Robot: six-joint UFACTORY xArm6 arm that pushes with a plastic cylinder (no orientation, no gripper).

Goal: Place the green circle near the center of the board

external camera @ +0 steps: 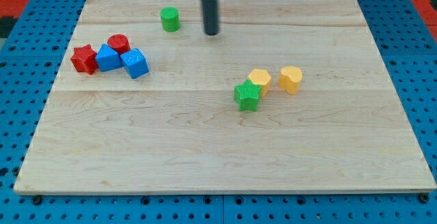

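The green circle, a small green cylinder block, is seen upright near the view's top, left of the midline, on the pale wooden board that serves as the desk. It is well apart from the board's centre. No other block is touching it.

My tip, the lower end of the straight dark rod, is set down just to the view's right of the green cylinder, approx. level with it, with a clear gap between; no contact is shown. No fingers are fitted to this arm, so no wide or narrow state can be given, and nothing is held.

At the view's left a tight cluster is found: a red star-shaped block, a blue triangular block touching it, a red cylinder block behind, and a blue cube block pressed against the right side of the group.

Right of centre, a green star-shaped block is touching a yellow block, roughly hexagonal; a second yellow block, shape unclear, lies just beside, w/ a small gap.

No containers are visible; all blocks lie directly on the desk. A blue pegboard surface is seen around the board.
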